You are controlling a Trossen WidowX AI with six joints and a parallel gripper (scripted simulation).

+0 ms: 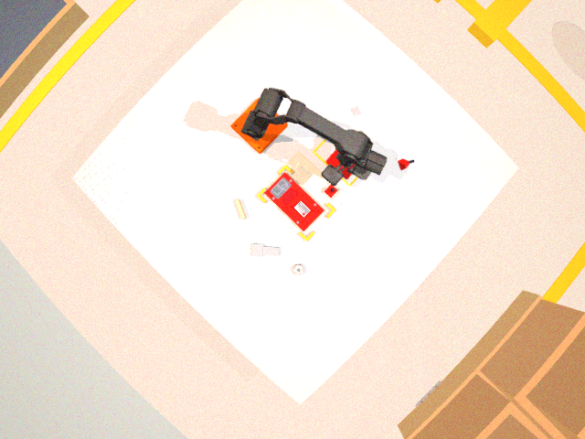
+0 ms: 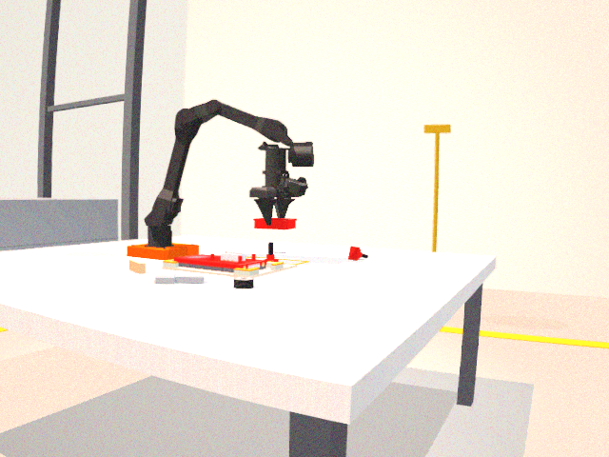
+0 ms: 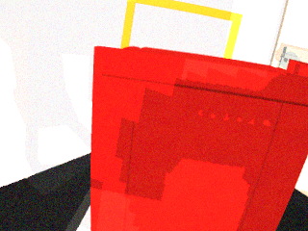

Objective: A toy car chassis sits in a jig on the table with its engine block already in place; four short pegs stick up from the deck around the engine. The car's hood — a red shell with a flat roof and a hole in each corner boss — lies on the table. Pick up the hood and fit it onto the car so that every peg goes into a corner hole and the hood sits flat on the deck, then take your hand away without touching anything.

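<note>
The red hood (image 1: 333, 159) (image 2: 287, 224) (image 3: 207, 140) is off the table, roof up and roughly level. My gripper (image 2: 275, 220) is shut on it, one black finger at each side; the fingertips are hidden behind it in the wrist view. The hood hangs above the yellow outline, beyond the chassis in the exterior view. The red chassis (image 1: 290, 200) (image 2: 196, 260) sits in the jig between yellow corner brackets (image 1: 307, 236). The pale engine block (image 1: 302, 208) (image 2: 232, 256) is on its deck, with short pegs around it. The hood's corner holes cannot be made out.
A small red block with a black post (image 1: 331, 190) (image 2: 270, 250) stands between outline and jig. A red piece with a black tip (image 1: 402, 164) (image 2: 354, 253) lies farther out. A tan block (image 1: 239, 208) (image 2: 137, 267), grey part (image 1: 264, 250) (image 2: 179, 280) and round part (image 1: 296, 267) (image 2: 243, 284) lie in front of the jig in the exterior view.
</note>
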